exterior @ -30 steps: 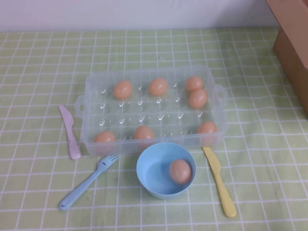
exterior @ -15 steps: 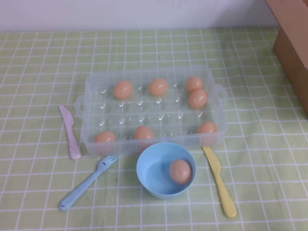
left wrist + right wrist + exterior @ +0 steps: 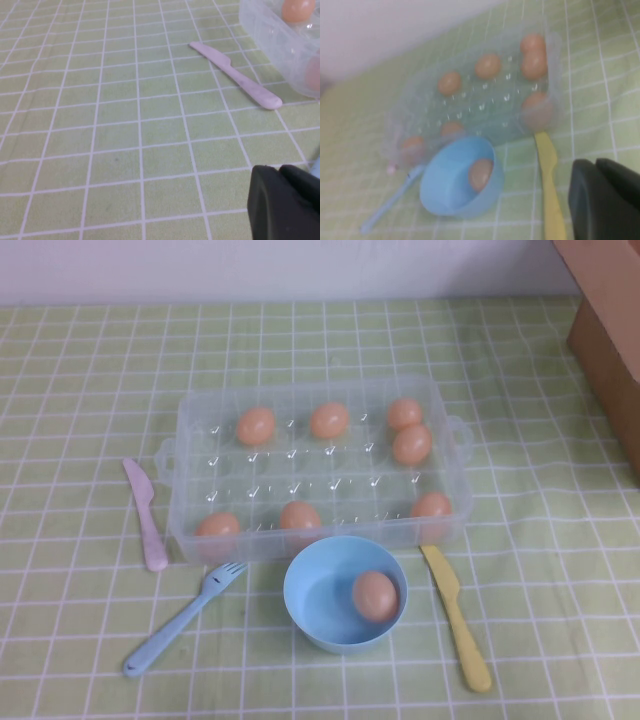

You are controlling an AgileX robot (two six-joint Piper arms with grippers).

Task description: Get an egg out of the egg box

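Observation:
The clear egg box (image 3: 190,410) stands mid-table with several tan-orange eggs in its cups, for example one at the back left (image 3: 256,425) and one at the front right (image 3: 431,506). One more egg (image 3: 374,595) lies in the light-blue bowl (image 3: 310,585) in front of the box. Neither gripper shows in the high view. My left gripper (image 3: 277,170) is shut and empty, low over the cloth to the left of the box (image 3: 270,30). My right gripper (image 3: 595,162) is shut and empty, on the near right of the box (image 3: 470,100) and the bowl (image 3: 445,195).
A pink knife (image 3: 146,514) lies left of the box, a blue fork (image 3: 185,617) at the front left, a yellow knife (image 3: 455,615) right of the bowl. A brown cardboard box (image 3: 610,330) stands at the far right. A green checked cloth covers the table.

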